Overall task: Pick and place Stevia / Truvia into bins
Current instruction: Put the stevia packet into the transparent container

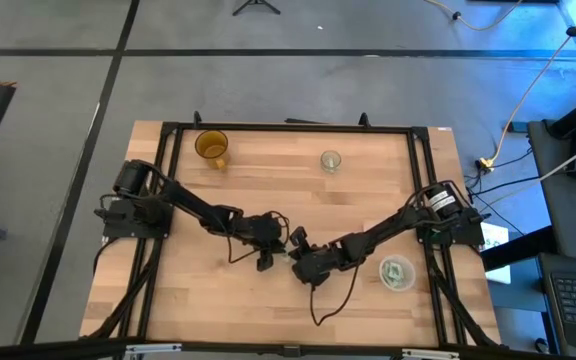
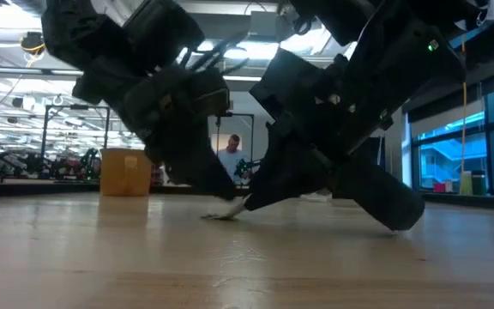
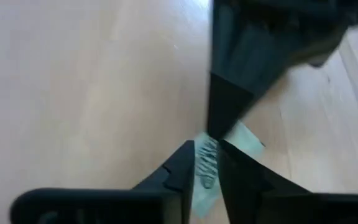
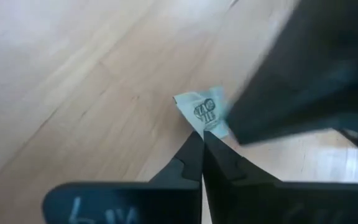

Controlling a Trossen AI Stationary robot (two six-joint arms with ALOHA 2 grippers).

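**Both grippers meet at one sachet**

Your left gripper point(image 3: 205, 163) is letting go of the Stevia sachet point(image 3: 205, 168) lying mid-tabletop point(image 1: 268, 180), well left of the clear bin point(image 1: 397, 272). Your right gripper point(image 4: 202, 149), clenched, pins its edge. The sachet looks light, thin and floppy; pinch an edge. Only the wrist views show its print.
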